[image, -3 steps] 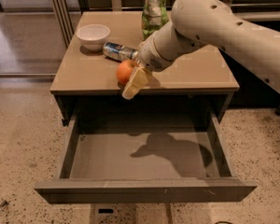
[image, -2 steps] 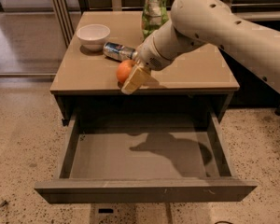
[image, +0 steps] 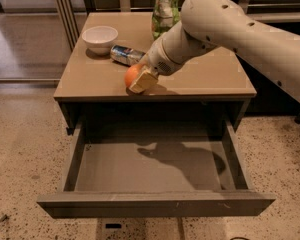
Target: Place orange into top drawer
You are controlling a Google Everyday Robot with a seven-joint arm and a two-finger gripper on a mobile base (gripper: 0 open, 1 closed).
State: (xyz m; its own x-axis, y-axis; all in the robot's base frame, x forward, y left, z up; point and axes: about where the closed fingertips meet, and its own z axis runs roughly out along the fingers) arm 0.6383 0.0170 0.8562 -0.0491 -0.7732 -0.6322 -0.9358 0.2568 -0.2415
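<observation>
The orange (image: 131, 75) is at the front edge of the tan cabinet top, left of centre. My gripper (image: 139, 79) is at the orange, with a cream finger (image: 143, 82) across its right side, and it is still closing on it. The orange is at or just above the tabletop; I cannot tell which. The top drawer (image: 155, 204) is pulled fully out below, its grey inside bare apart from the arm's shadow. My arm comes in from the upper right.
A white bowl (image: 99, 36) stands at the back left of the top. A can (image: 126, 55) lies on its side just behind the orange. A green bag (image: 165, 9) stands at the back. The speckled floor surrounds the cabinet.
The gripper's finger has drawn up slightly against the orange. The orange and the arm have barely moved. The drawer stays open.
</observation>
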